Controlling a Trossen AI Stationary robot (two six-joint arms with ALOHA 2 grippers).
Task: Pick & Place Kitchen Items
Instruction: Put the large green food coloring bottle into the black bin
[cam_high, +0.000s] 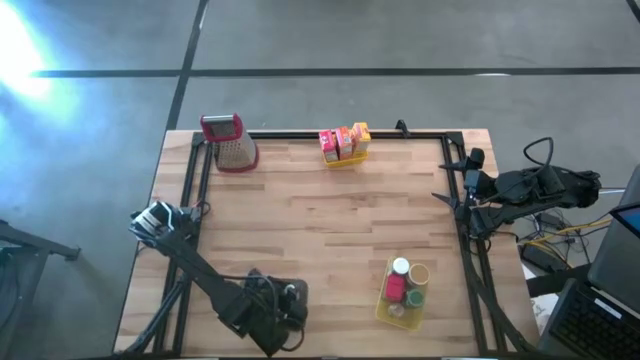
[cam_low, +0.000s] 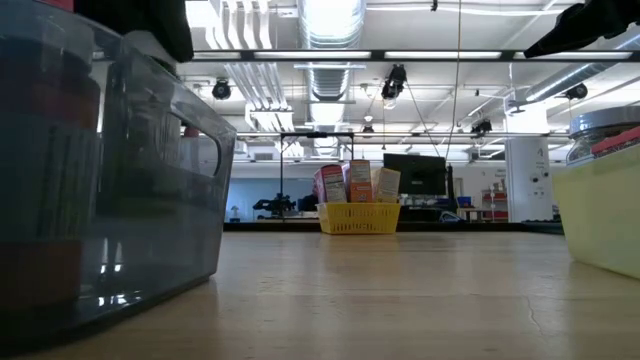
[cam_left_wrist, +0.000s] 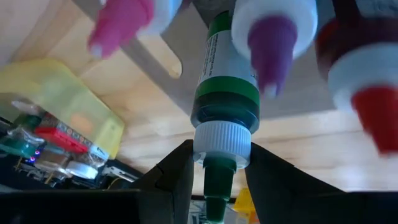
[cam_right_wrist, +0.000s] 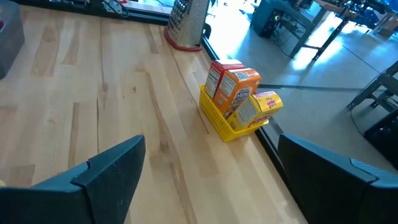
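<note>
My left gripper (cam_high: 285, 308) reaches down near the table's near edge into the grey see-through tray (cam_low: 150, 200). In its wrist view the gripper (cam_left_wrist: 219, 147) is shut on a small green bottle (cam_left_wrist: 225, 81). Around it stand tiny bottles with purple (cam_left_wrist: 272, 50), pink (cam_left_wrist: 118, 25) and red (cam_left_wrist: 379, 118) caps. Orange and yellow boxes (cam_high: 343, 141) stand in a yellow basket at the far edge. Little jars (cam_high: 405, 280) sit in a second yellow basket near the right. My right gripper (cam_high: 446, 180) waits open at the table's right edge. My left gripper pinches the green bottle by its ribbed white cap (cam_left_wrist: 221, 132), one finger (cam_left_wrist: 177, 171) on each side. The fingers come from above, along the bottle's axis, with its green nozzle pointing up between them. I cannot tell whether the bottle is lifted off the tray's floor.
A metal grater with a red handle (cam_high: 231, 143) stands at the far left corner. A black frame rail (cam_high: 300, 134) runs round the wooden table. Bare wood (cam_high: 330, 220) spans the middle. The jar basket (cam_low: 600, 210) looms at the right of the low view.
</note>
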